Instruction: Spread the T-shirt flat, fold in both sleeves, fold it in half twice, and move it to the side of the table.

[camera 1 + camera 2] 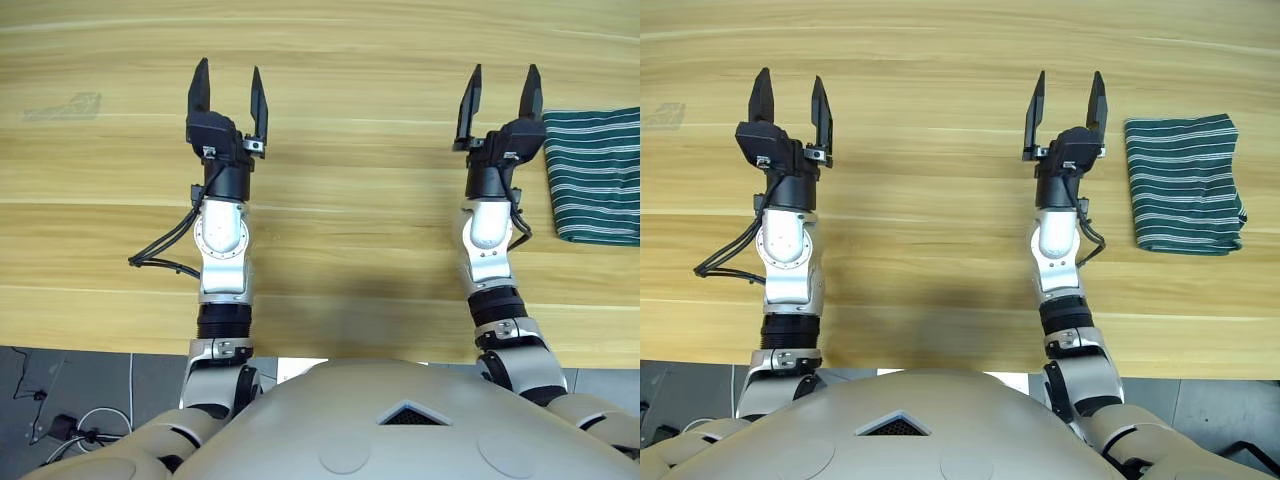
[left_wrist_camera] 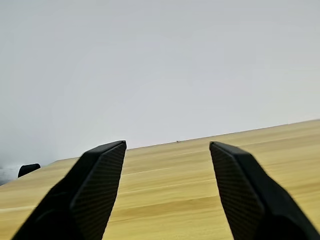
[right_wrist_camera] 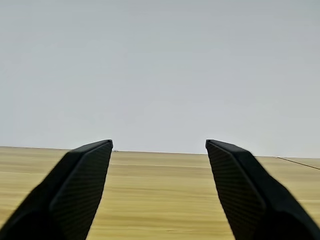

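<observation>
Got the left hand out over bare wood on the left side, black fingers spread wide, nothing between them, tips aimed at the far edge. Same deal with the right hand: spread wide, holding nothing, fingers pointing far, roughly level with the left one and well apart from it. The tips don't touch the wood but hang well above it.

Just right of the right hand, close but not touching: the T-shirt, dark green with thin white stripes, folded down to a compact rectangle and lying flat near the right end of the surface. Looks pretty tidy, edges mostly lined up, one corner at the near right a bit rounded.

Further out: light wooden planks running left to right, a faint grey patch at the far left, a plain pale wall past the far edge, and some dark cables down on the grey floor by the near left.
</observation>
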`<action>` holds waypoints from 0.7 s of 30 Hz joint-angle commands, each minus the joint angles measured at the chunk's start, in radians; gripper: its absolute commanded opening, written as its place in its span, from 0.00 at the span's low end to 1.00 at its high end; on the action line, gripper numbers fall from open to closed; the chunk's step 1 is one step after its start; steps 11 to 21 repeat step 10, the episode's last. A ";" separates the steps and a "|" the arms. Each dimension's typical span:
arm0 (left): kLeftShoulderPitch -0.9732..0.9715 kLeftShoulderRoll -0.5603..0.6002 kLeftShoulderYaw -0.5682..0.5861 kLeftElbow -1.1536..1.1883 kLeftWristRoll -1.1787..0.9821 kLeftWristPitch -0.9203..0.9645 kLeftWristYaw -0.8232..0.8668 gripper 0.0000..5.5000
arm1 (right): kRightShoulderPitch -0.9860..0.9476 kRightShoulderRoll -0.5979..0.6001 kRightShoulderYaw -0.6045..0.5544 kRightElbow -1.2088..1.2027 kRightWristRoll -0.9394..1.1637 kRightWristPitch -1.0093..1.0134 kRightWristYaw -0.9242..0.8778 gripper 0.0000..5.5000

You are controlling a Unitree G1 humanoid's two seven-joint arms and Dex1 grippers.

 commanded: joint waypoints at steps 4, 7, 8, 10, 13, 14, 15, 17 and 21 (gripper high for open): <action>0.011 -0.017 -0.009 -0.015 0.046 -0.063 0.033 0.56 | 0.012 0.007 0.005 0.007 0.035 -0.006 0.153 0.63; 0.010 -0.021 -0.012 -0.008 0.068 -0.069 0.050 0.56 | 0.026 0.012 -0.011 -0.002 0.043 -0.001 0.185 0.63; 0.008 -0.021 -0.013 -0.007 0.074 -0.069 0.054 0.56 | 0.029 0.013 -0.017 -0.006 0.042 0.001 0.190 0.63; 0.006 -0.021 -0.017 -0.002 0.083 -0.066 0.059 0.56 | 0.033 0.016 -0.024 -0.009 0.028 -0.001 0.192 0.63; 0.006 -0.021 -0.017 -0.002 0.083 -0.066 0.059 0.56 | 0.033 0.016 -0.024 -0.009 0.028 -0.001 0.192 0.63; 0.006 -0.021 -0.017 -0.002 0.083 -0.066 0.059 0.56 | 0.033 0.016 -0.024 -0.009 0.028 -0.001 0.192 0.63; 0.006 -0.021 -0.017 -0.002 0.083 -0.066 0.059 0.56 | 0.033 0.016 -0.024 -0.009 0.028 -0.001 0.192 0.63; 0.006 -0.021 -0.017 -0.002 0.083 -0.066 0.059 0.56 | 0.033 0.016 -0.024 -0.009 0.028 -0.001 0.192 0.63; 0.006 -0.021 -0.017 -0.002 0.083 -0.066 0.059 0.56 | 0.033 0.016 -0.024 -0.009 0.028 -0.001 0.192 0.63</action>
